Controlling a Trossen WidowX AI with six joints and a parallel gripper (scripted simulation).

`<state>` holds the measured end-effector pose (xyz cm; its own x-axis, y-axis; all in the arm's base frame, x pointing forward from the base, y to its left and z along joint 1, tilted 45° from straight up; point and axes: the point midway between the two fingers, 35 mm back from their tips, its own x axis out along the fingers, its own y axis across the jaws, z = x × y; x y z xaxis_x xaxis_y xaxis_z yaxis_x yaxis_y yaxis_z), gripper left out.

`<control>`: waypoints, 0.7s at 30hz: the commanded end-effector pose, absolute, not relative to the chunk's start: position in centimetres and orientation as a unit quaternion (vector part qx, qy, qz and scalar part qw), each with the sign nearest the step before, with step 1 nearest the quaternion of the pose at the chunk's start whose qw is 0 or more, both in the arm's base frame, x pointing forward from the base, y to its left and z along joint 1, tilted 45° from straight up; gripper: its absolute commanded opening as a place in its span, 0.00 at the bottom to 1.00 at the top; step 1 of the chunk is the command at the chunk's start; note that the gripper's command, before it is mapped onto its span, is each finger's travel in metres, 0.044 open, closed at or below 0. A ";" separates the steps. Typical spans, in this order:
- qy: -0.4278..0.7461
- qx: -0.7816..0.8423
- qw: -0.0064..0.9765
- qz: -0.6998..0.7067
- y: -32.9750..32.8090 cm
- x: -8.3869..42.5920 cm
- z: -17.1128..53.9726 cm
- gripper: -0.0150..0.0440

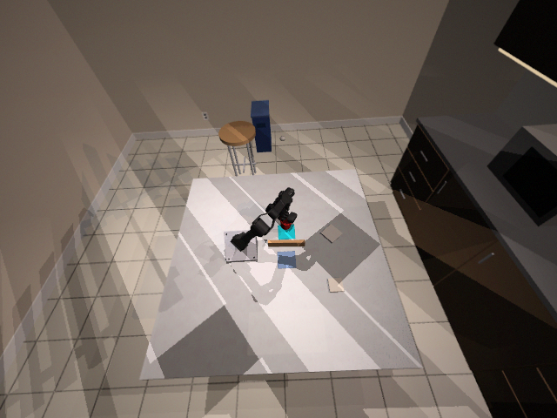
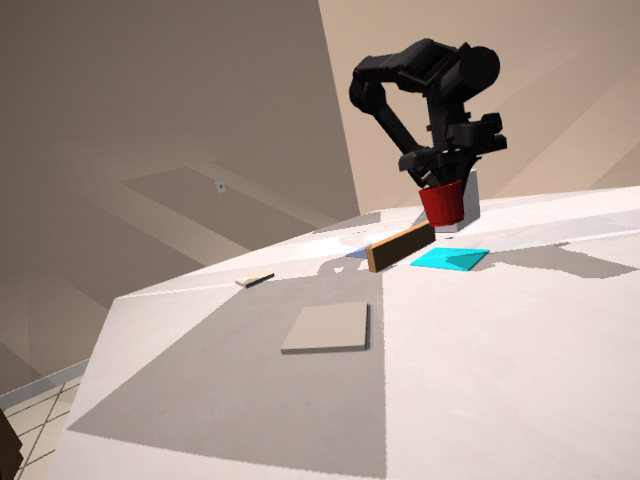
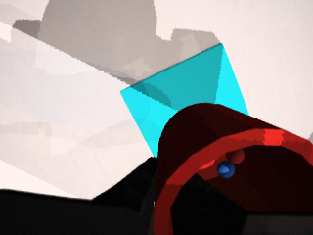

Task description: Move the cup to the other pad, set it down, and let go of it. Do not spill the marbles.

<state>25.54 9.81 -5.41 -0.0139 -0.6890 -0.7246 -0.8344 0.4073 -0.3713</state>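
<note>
Gripper [image 2: 439, 178] clamped on red cup [image 2: 442, 202], cup upright in air above cyan pad [image 2: 450, 257], beside wooden bar [image 2: 400, 246]. Blue marble [image 3: 226, 169] and red marble [image 3: 237, 156] inside cup.

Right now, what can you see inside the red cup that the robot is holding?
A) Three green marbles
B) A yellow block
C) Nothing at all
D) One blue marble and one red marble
D: the wrist view looks down into the round red cup held in the black gripper and shows a small blue marble beside a small red marble.
</note>
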 end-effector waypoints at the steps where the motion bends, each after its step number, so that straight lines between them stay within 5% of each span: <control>1: 0.708 -0.541 0.447 0.081 9.1 25.4 -6.0 0.25; 21: 0.708 -0.541 0.447 0.080 6.7 25.4 -8.7 0.25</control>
<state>25.64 7.33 -8.18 -0.0136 -0.6900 -0.7237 -0.8340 0.4071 -0.3725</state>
